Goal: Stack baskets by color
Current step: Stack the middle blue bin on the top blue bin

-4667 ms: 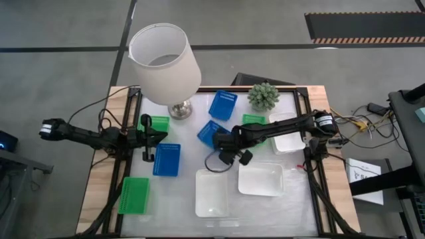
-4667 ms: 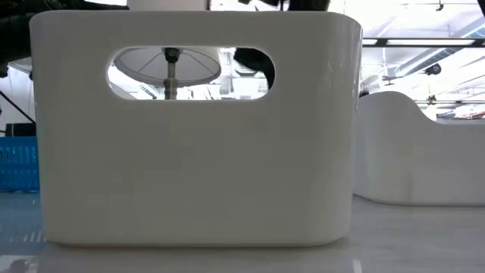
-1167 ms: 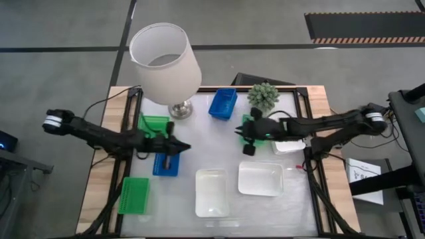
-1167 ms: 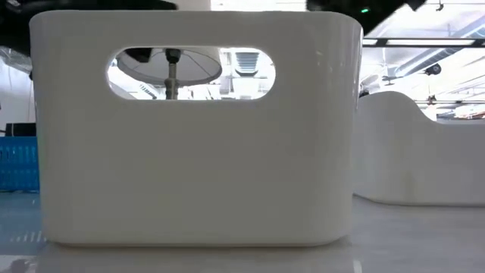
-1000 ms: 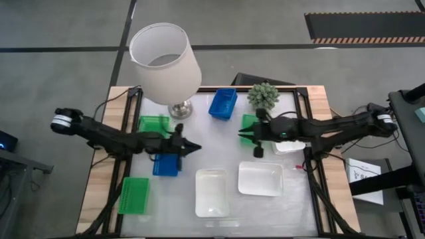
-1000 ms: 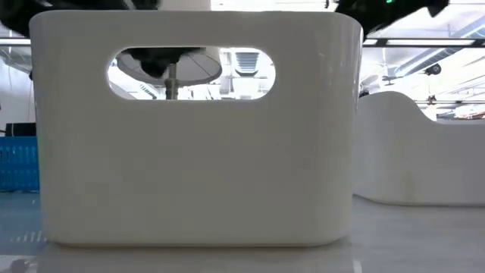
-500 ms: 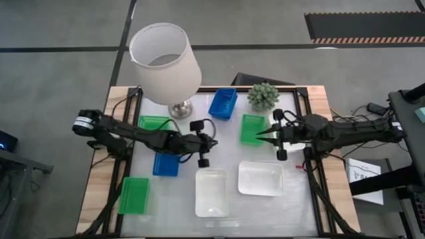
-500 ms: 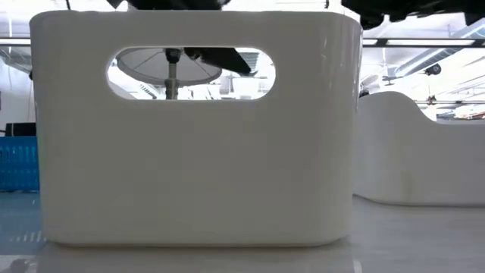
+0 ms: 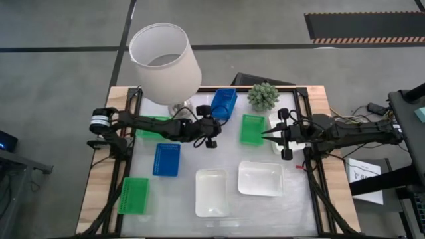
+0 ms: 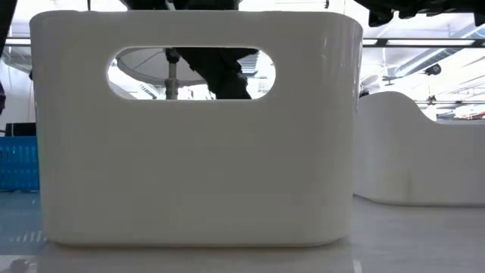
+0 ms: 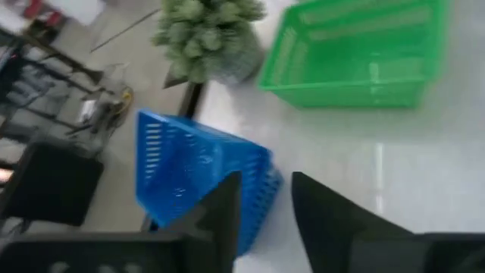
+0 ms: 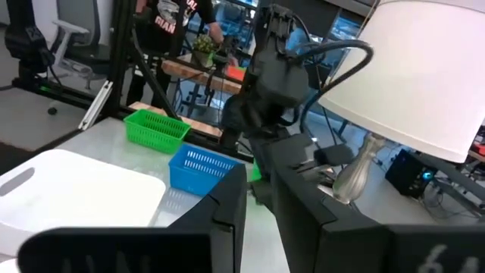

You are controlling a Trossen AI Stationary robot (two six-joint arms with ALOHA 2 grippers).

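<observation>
the left pincer (image 9: pixel 214 131), fingers apart and empty, nears the tilted blue basket (image 9: pixel 224 103) at the bench's far edge; a push could tip it off. the right pincer (image 9: pixel 267 136), narrowly parted, empty, hovers beside a green basket (image 9: pixel 252 129).

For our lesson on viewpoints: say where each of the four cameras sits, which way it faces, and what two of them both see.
High view: above the table, facing down at a slant; both dark arms, left tool, right tool.
Low view: table height, facing a white plastic basket wall; some dark arm shows through its handle hole.
Left wrist view: on the left arm, facing a blue perforated plastic basket; own fingers.
Right wrist view: facing the left arm; own fingers.
Shared: high and left wrist views both show that blue basket.
</observation>
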